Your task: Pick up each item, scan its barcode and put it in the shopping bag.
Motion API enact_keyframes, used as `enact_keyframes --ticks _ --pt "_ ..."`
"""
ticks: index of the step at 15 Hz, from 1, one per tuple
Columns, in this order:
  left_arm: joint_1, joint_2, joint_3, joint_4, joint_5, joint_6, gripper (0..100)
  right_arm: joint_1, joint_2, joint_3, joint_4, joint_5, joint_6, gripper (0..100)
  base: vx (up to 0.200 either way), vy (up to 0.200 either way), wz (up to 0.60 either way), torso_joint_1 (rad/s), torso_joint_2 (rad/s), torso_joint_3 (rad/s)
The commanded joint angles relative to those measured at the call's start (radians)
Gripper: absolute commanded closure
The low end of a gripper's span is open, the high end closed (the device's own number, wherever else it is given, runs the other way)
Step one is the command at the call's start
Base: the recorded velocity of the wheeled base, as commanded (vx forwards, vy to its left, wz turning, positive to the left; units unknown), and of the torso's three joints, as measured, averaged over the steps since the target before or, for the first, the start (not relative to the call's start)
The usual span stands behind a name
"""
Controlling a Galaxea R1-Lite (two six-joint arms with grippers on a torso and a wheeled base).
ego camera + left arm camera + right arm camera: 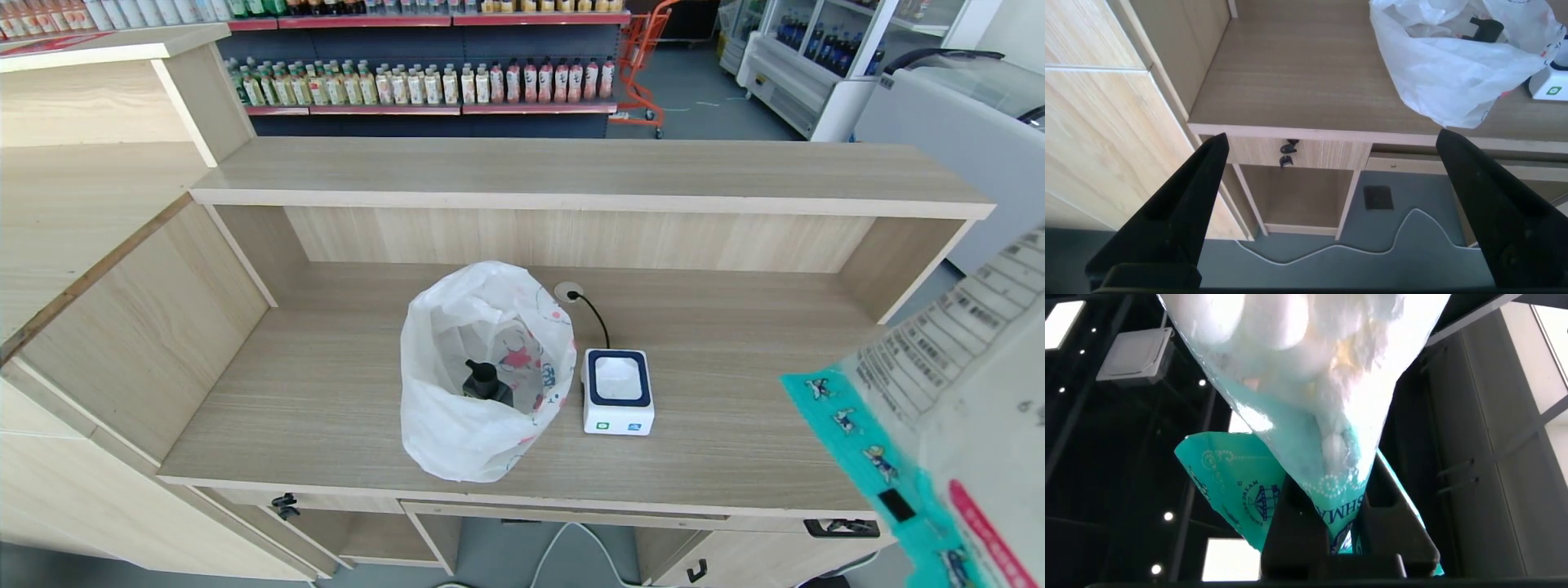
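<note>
Two items show: one in the shopping bag (482,376), one in the right gripper (1341,516).

Shopping bag: white plastic with a cartoon print. It stands open-mouthed near the middle of the desk (735,392), and its bottom reaches close to the front edge. Inside it, low down, is a black bottle top (486,382); the rest of that item is hidden by the bag wall.

Barcode scanner (618,392): a white box with a dark-framed window facing up. It sits just beside the bag, on the side toward the desk's right end. I cannot tell whether bag and scanner touch. Its black cable (598,317) runs back to a round grommet (568,291) near the desk's rear wall.

Right gripper: jaws clamped on the sealed edge of a teal-edged packet (939,408). The packet is clear plastic with white lumpy contents and printed text on one face. It is held in the air off the desk's front-right corner, well apart from scanner and bag.

Left gripper (1331,212): jaws wide apart, nothing between them, dark fingers (1180,216) splayed. It hangs off the desk, out in front of the front edge toward the front-left corner. Past it the bag's lower bulge shows near the front edge.

Under the front edge near the left corner there is a small black drawer lock (285,505). A white cord (1372,241) lies on the floor below. Behind the raised counter ledge (571,167) are store shelves of bottles (424,82).
</note>
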Motion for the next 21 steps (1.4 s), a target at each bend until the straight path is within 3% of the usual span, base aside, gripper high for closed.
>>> enact_keyframes --ticks 1,5,7,9,10,11,13,14,15,18,19,21 --pt "0.0 0.0 0.0 0.0 0.0 0.001 0 0.007 0.005 0.0 -0.001 0.0 -0.005 100 0.0 0.0 0.0 0.0 0.0 0.0" --pt "0.0 0.0 0.0 0.0 0.0 0.001 0 0.006 0.005 -0.001 -0.001 -0.01 -0.008 100 0.0 0.0 0.0 0.0 0.0 0.0" --pt "0.0 0.0 0.0 0.0 0.0 -0.001 0 0.006 -0.001 -0.004 0.002 -0.142 0.004 100 0.0 0.0 0.0 0.0 0.0 0.0" --pt "0.0 0.0 0.0 0.0 0.0 0.001 0 0.024 0.005 -0.006 0.09 -0.486 0.148 100 0.0 0.0 0.0 0.0 0.0 0.0" --pt "0.0 0.0 0.0 0.0 -0.001 0.001 0 0.029 0.0 -0.007 0.114 -0.569 0.21 100 0.0 0.0 0.0 0.0 0.0 0.0" --pt "0.0 0.0 0.0 0.0 0.0 0.001 0 0.065 0.0 -0.007 0.133 -0.745 0.325 100 0.0 0.0 0.0 0.0 0.0 0.0" --pt "0.0 0.0 0.0 0.0 0.0 0.001 0 0.154 -0.006 -0.013 0.144 -0.986 0.443 100 0.0 0.0 0.0 0.0 0.0 0.0" --pt "0.0 0.0 0.0 0.0 0.0 -0.001 0 0.245 -0.061 -0.013 0.179 -1.257 0.521 100 0.0 0.0 0.0 0.0 0.0 0.0" --pt "0.0 0.0 0.0 0.0 0.0 -0.001 0 0.279 -0.089 -0.012 0.214 -1.371 0.576 100 0.0 0.0 0.0 0.0 0.0 0.0" --pt "0.0 0.0 0.0 0.0 0.0 -0.001 0 0.487 -0.11 -0.036 0.351 -1.771 0.931 100 0.0 0.0 0.0 0.0 0.0 0.0" --pt "0.0 0.0 0.0 0.0 0.0 0.001 0 0.564 -0.103 -0.073 0.361 -1.995 1.01 100 0.0 0.0 0.0 0.0 0.0 0.0" --pt "0.0 0.0 0.0 0.0 0.0 0.001 0 0.719 -0.08 -0.159 0.381 -2.328 1.096 100 0.0 0.0 0.0 0.0 0.0 0.0"
